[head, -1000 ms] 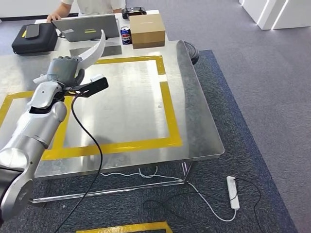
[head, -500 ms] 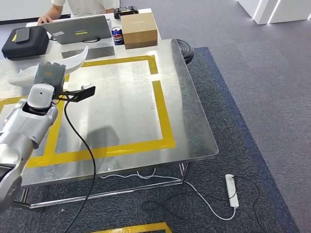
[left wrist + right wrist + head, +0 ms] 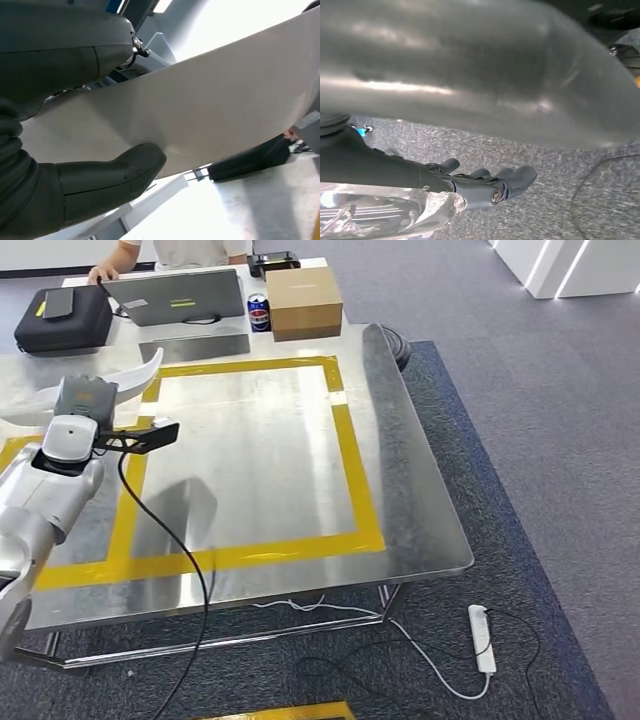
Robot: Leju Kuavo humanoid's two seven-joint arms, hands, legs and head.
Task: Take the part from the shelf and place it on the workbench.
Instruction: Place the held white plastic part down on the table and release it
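From high up we look forward and down over the workbench [image 3: 256, 450]. Our left wrist camera sits tight against the part [image 3: 211, 100], which both views share; our right faces carpet [image 3: 546, 210].

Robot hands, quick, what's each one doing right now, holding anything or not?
Left robot hand: holding the curved white part above the workbench.
Right robot hand: holding nothing, fingers loosely extended over the carpet.

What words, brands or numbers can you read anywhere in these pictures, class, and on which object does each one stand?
None can be read.
Blue can: logo too small to read.
Laptop: yellow sticker, blurred.
Cardboard box: faint mark, illegible.
Black bag: yellow tag, no legible text.
White part: plain, no marking visible.
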